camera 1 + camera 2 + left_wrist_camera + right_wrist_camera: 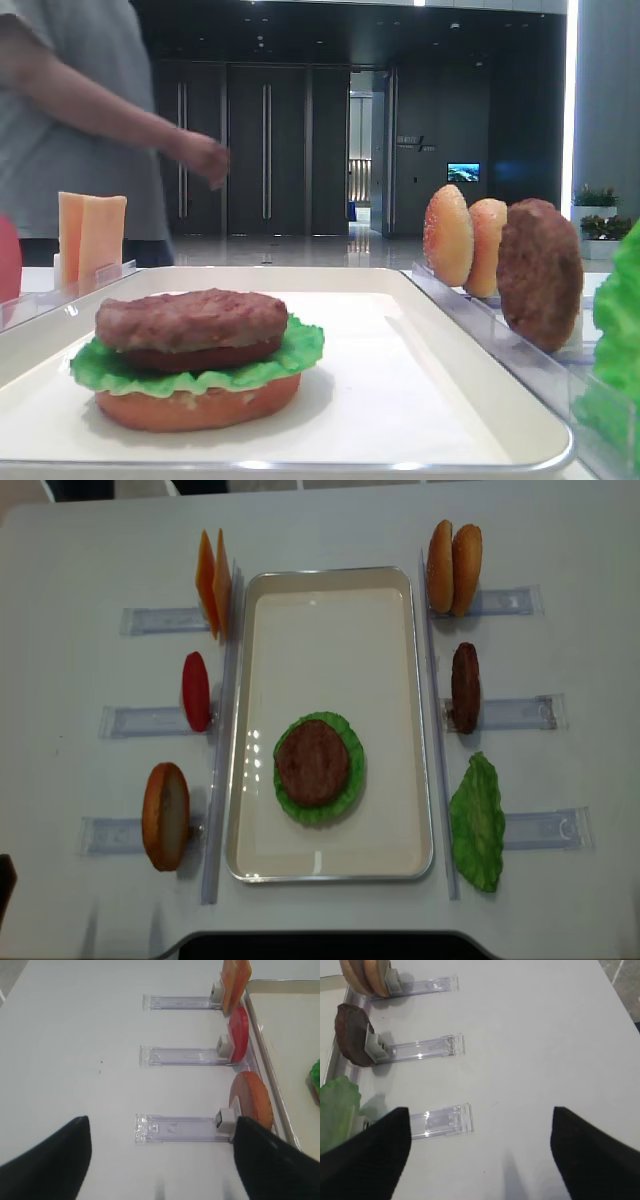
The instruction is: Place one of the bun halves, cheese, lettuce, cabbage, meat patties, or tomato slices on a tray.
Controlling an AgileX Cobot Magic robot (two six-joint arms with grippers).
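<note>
White counter carries the tray, holding a stack topped by a meat patty. Both grippers hover wide open, empty; next probably cheese, needing a left reach.

No readable text — none.

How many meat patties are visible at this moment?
2. One patty lies on top of the lettuce of the stack in the tray; the other patty stands upright in the middle rack right of the tray. None seems hidden.
</note>
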